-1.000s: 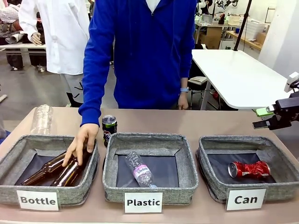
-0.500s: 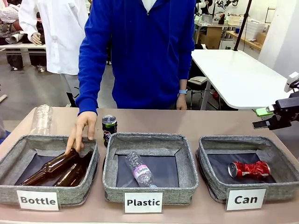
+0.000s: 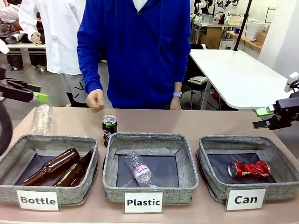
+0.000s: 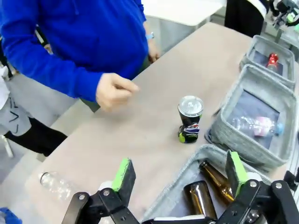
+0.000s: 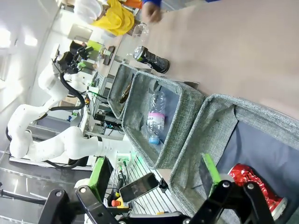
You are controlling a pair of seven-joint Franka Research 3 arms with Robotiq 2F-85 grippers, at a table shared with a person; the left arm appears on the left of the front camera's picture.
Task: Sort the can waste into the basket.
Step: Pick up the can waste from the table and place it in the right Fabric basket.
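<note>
Nearest row on the table (image 3: 187,122), left to right in the front view: Bottle basket (image 3: 46,138) with two brown bottles (image 3: 56,167), Plastic basket (image 3: 149,138) with one plastic bottle (image 3: 139,170), Can basket (image 3: 247,138). The red can (image 3: 250,169), crushed, lies on its side inside the Can basket, long axis left-right, silver end toward the Plastic basket. The dark can (image 3: 109,128) stands upright on the table just behind the gap between the Bottle and Plastic baskets, long axis vertical. The front view gives its side and green band; the left wrist view looks down on its silver lid. A clear bottle (image 3: 42,119) lies far left. The left hand (image 3: 39,92) hangs above that corner, fingers spread, empty. The right hand (image 3: 260,118) hangs beyond the Can basket, also spread and empty; its wrist view has the red can low beside one finger. At the far edge, the person's fist (image 3: 95,100) is raised off the table.
</note>
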